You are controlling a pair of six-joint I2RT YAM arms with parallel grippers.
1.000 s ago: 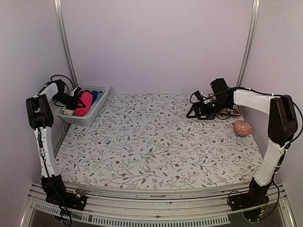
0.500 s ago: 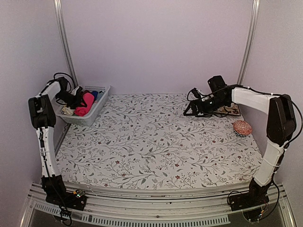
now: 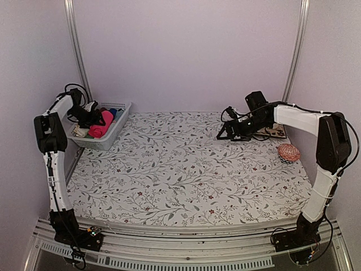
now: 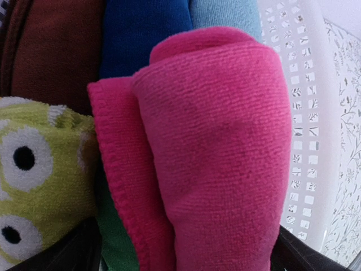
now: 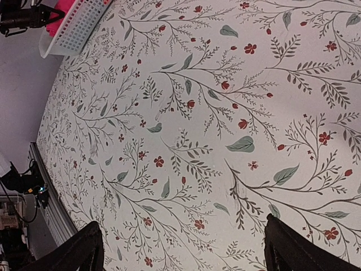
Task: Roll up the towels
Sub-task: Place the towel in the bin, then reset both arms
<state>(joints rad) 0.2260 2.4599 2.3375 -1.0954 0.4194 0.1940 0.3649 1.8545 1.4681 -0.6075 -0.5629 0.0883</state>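
Towels: both in the basket [image 3: 115, 133] under my left hand [image 3: 93, 118]. The pink towel [image 4: 214, 147] is straight below the hand, and the lime-yellow towel [image 4: 39, 169] sits to that hand's left, touching the pink one.
Pink towel shape: folded over into a fat loose roll, with one edge flap showing on its left.
Left hand: fingers wide apart, straddling the pink towel; no pinch on it that I can see.
Right hand [image 3: 224, 133]: fingers wide apart with nothing between them, hovering over bare worktop [image 5: 186, 113], well apart from the basket.
Handling: soft, light terry, neither slippery nor fragile. I'd expect it to sag and unroll if lifted by one layer.
Grip spot: across the full thickness of the roll at mid-length, trapping the flap.
Basket contents: beyond my left fingertips are a dark red roll [image 4: 51, 51], a blue roll [image 4: 144, 34] and a light blue cloth [image 4: 225, 14]. Some green cloth [image 4: 115, 243] shows low down. Everything is packed tight and touching.
Risk: neighbouring cloths could drag along with a lift.
Yellow towel: can't tell how well it is rolled.
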